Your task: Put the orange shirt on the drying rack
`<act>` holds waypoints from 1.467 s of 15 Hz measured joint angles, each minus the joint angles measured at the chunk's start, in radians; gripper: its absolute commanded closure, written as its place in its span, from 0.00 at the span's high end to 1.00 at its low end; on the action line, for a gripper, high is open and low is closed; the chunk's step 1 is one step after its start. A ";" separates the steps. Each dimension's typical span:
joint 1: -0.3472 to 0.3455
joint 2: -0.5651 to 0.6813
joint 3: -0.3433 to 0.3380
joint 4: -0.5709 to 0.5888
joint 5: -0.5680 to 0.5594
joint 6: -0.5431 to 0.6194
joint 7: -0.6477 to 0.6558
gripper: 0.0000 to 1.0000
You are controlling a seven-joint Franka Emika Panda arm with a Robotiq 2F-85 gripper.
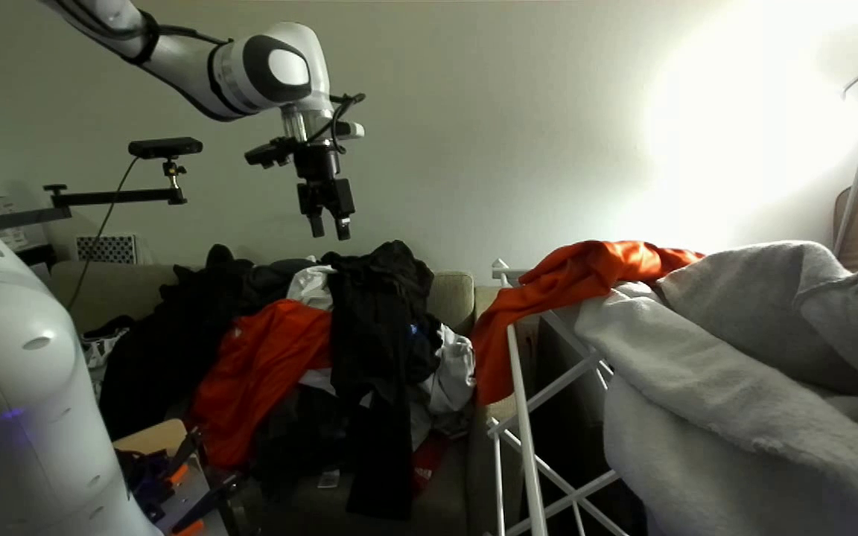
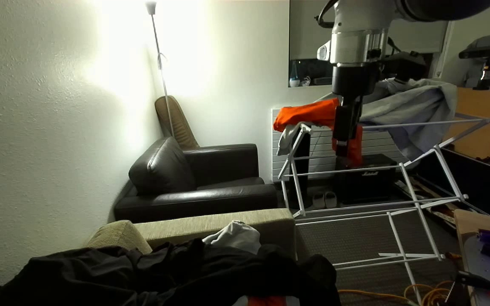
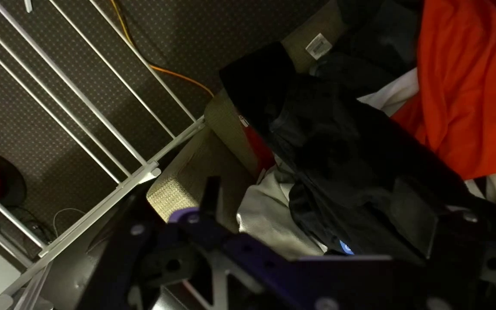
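My fingers (image 1: 343, 225) hang spread & empty, upper ctr. Lifted, orange shirt (image 1: 261, 380), lower left, may drag black clothes (image 1: 377, 327) b/c they touch.

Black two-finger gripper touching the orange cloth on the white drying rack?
Apart. An exterior view shows a broad stretch of pale wall between the gripper and the orange cloth draped over the rack.

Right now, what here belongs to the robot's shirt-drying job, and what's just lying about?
Job:
black two-fingered gripper
white tubular drying rack
orange cloth garment on the beige sofa or draped orange garment on the rack; unclear which is meant

Lying about:
crumpled black clothes
fluffy grey cloth
dark leather armchair
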 measured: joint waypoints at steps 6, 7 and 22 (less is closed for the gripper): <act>-0.010 -0.010 0.003 -0.037 -0.015 0.071 0.009 1.00; -0.013 -0.008 0.004 -0.040 -0.019 0.070 0.013 1.00; -0.019 0.013 0.006 -0.041 -0.031 0.055 0.035 1.00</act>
